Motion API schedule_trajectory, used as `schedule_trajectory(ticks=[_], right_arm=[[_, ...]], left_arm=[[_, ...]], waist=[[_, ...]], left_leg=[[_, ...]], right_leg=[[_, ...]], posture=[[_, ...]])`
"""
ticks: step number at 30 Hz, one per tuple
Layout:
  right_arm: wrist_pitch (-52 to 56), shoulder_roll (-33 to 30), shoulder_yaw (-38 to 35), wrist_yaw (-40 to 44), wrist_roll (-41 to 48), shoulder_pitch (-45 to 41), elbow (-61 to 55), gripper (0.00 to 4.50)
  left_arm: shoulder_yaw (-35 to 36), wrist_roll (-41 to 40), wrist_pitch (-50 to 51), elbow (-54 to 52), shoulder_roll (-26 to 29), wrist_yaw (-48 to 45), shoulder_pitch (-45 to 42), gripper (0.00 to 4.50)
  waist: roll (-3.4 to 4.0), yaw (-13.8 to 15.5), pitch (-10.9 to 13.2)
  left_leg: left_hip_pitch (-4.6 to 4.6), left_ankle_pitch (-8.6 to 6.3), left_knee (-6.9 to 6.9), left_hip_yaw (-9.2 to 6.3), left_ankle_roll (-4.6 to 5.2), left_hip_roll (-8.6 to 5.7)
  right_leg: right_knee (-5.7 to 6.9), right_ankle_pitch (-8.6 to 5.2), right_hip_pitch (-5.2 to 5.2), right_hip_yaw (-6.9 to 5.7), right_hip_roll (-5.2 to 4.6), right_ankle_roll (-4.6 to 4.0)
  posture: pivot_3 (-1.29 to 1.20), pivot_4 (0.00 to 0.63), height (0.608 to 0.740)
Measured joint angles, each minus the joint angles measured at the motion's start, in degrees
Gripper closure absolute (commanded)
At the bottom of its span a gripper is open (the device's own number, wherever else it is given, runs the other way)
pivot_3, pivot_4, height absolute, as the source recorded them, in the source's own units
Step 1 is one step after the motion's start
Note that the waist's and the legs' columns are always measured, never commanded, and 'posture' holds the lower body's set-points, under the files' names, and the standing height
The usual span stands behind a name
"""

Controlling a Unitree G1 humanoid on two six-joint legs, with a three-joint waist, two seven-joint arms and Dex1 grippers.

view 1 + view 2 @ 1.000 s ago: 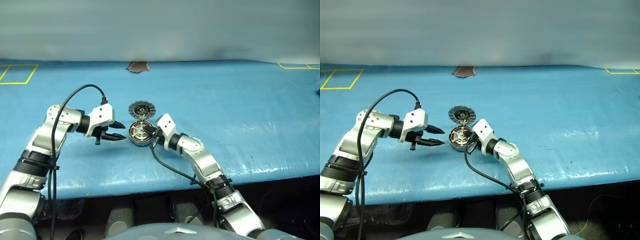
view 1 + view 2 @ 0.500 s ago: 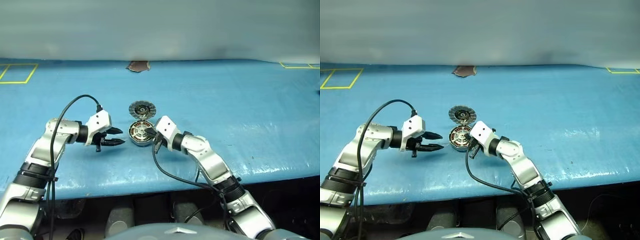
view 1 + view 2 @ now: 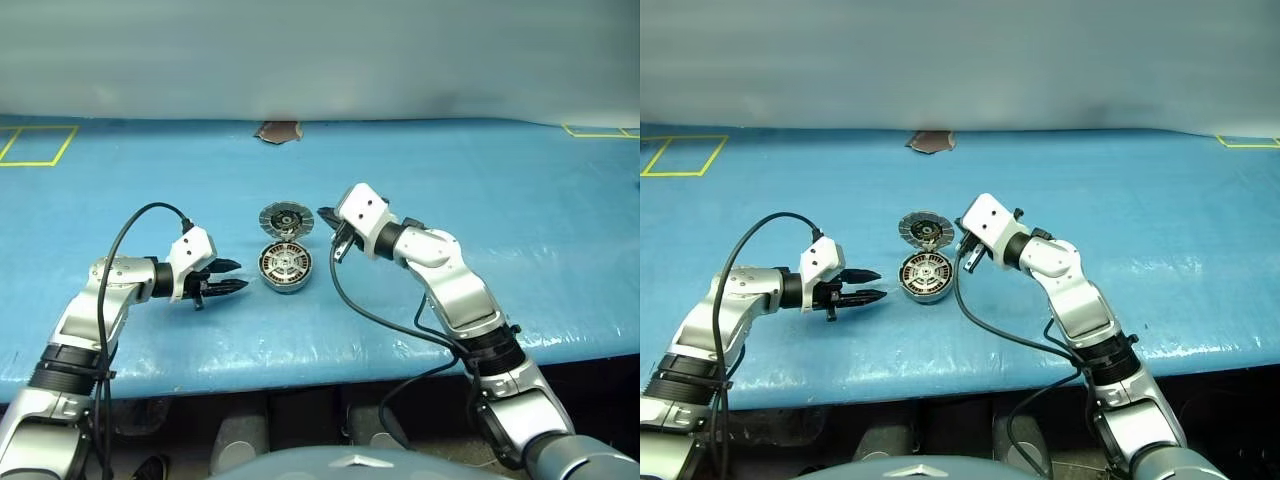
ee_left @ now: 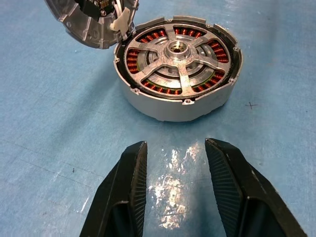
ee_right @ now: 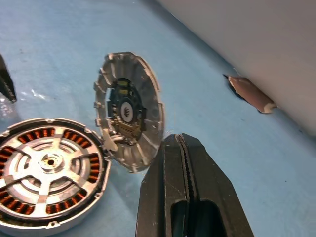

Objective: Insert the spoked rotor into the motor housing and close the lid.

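Note:
The motor housing (image 3: pixel 285 267) lies flat on the blue table, copper windings showing around its ring. The spoked rotor (image 4: pixel 178 49) sits inside it, silver hub up. The lid (image 3: pixel 286 218) stands tilted at the housing's far rim with its dark inner face showing, joined to the housing by a small white piece. My left gripper (image 3: pixel 238 275) hovers low just left of the housing, open and empty, pointing at it. My right gripper (image 3: pixel 325 214) is shut on nothing, raised just right of the lid (image 5: pixel 129 111) and apart from it.
A brown torn patch (image 3: pixel 277 132) marks the table's back edge. Yellow tape outlines lie at the far left (image 3: pixel 35 148) and far right (image 3: pixel 600 130). The table's front edge runs close below both arms. Each arm trails a black cable.
My right gripper has lifted from the housing's near right rim to beside the lid. My left gripper has sunk a little and drawn slightly left. Housing, rotor and lid have not moved.

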Motion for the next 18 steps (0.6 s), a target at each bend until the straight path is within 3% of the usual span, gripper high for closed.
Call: schedule_trajectory(ticks=[7, 13, 18], right_arm=[[-5.6, 5.2, -4.5, 0.8, 4.0, -13.2, 18.4, 4.50], [-9.0, 10.8, -4.0, 6.2, 6.2, -17.8, 31.7, 4.50], [-10.4, 12.7, -2.5, 8.6, 5.9, -18.3, 35.9, 4.50]], left_arm=[[0.5, -1.1, -0.2, -1.3, -1.1, 1.9, 0.8, 2.49], [2.3, -2.3, 0.0, -1.6, -1.2, 2.7, 1.3, 2.49], [3.0, -2.9, -0.1, -1.6, -0.7, 2.9, 1.9, 2.49]], waist=[[0.02, -0.4, 0.1], [0.03, -0.4, 0.1], [0.06, -0.4, 0.1]], left_leg=[[0.13, 0.00, -0.21, 0.02, 0.01, 0.03], [0.09, 0.00, -0.63, -0.01, 0.00, 0.01], [0.05, 0.00, -0.74, -0.05, 0.00, 0.01]], right_leg=[[0.00, -0.03, 0.01, 0.00, 0.05, -0.06], [-0.05, 0.02, -0.14, -0.01, 0.05, 0.03], [-0.04, -0.03, -0.22, -0.05, 0.05, 0.04]], posture=[[0.00, 0.150, 0.740], [0.00, 0.150, 0.740], [0.00, 0.150, 0.740]])
